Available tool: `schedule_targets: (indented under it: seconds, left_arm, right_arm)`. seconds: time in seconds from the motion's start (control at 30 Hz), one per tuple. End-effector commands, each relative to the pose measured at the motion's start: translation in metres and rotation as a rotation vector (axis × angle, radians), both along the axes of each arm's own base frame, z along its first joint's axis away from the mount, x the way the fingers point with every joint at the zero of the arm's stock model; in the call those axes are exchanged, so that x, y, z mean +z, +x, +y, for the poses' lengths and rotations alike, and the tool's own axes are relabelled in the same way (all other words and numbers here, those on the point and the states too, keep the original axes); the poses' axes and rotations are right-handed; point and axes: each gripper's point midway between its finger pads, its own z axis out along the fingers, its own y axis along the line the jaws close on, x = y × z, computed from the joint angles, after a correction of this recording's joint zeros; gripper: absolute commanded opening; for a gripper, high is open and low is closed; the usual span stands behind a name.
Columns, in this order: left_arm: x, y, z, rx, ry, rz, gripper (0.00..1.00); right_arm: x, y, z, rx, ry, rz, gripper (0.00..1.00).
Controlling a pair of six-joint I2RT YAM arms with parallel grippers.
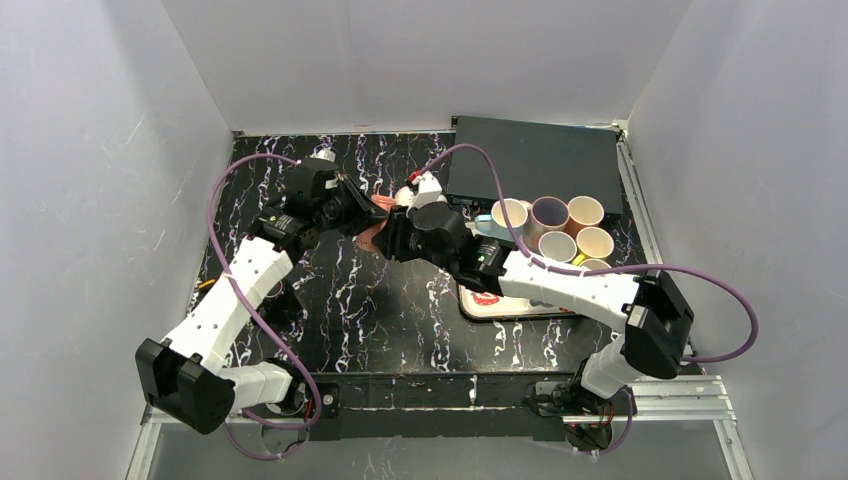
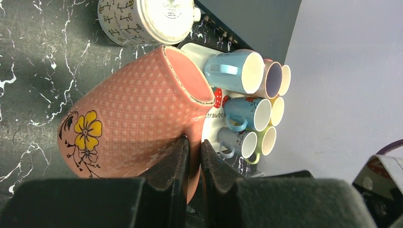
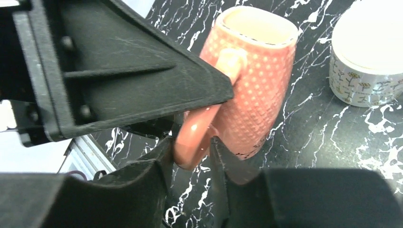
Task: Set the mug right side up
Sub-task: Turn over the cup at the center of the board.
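A pink dotted mug [image 2: 133, 114] with a yellow flower is held tilted above the black marble table [image 1: 400, 310], its open mouth in view in both wrist views. My left gripper [image 2: 194, 147] is shut on the mug's handle, which shows pink between its fingers. In the right wrist view the mug [image 3: 256, 95] leans away, and my right gripper [image 3: 190, 147] has its fingers on both sides of the lower handle [image 3: 199, 133]. From above, the left gripper [image 1: 355, 212] and right gripper [image 1: 392, 235] meet over the mug [image 1: 372, 236], which is mostly hidden.
A white patterned mug stands upside down just beyond the pink one. A white tray [image 1: 500, 305] to the right holds several upright mugs [image 1: 555, 225]. A dark box [image 1: 540, 160] sits at the back right. White walls enclose the table.
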Motion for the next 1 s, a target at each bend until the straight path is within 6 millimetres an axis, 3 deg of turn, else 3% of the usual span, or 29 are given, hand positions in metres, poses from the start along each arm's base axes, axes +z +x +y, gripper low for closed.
schedule_targets:
  seconds: [0.0, 0.17, 0.3, 0.37, 0.43, 0.53, 0.63, 0.83, 0.97]
  left_arm:
    - [0.021, 0.003, -0.004, -0.013, -0.050, -0.066, 0.00]
    - [0.020, 0.002, -0.003, -0.018, -0.052, -0.067, 0.00]
    - [0.018, -0.002, -0.002, -0.047, -0.024, -0.068, 0.00]
    - [0.013, -0.005, 0.002, -0.064, 0.018, -0.070, 0.14]
    - [0.005, -0.008, 0.010, -0.068, 0.071, -0.069, 0.36]
    - [-0.005, -0.013, 0.023, -0.065, 0.149, -0.080, 0.64]
    - [-0.010, -0.019, 0.028, -0.122, 0.205, -0.136, 0.77]
    - [-0.014, -0.037, 0.000, -0.405, 0.173, -0.253, 0.73]
    - [-0.023, -0.048, -0.024, -0.540, 0.144, -0.282, 0.71]
  right_arm:
    - [0.040, 0.013, 0.007, -0.063, 0.077, -0.084, 0.33]
    - [0.043, 0.014, 0.004, -0.075, 0.072, -0.089, 0.01]
    - [0.048, 0.012, -0.007, -0.096, 0.039, -0.065, 0.01]
    - [0.050, 0.012, -0.018, -0.118, 0.000, -0.040, 0.01]
    - [0.048, 0.014, -0.032, -0.138, -0.039, 0.010, 0.01]
    - [0.031, 0.016, -0.055, -0.149, -0.092, 0.142, 0.01]
    - [0.010, 0.021, -0.083, -0.190, -0.093, 0.305, 0.01]
    - [-0.004, 0.028, -0.129, -0.271, 0.027, 0.615, 0.01]
    - [0.012, 0.035, -0.139, -0.282, 0.256, 0.770, 0.01]
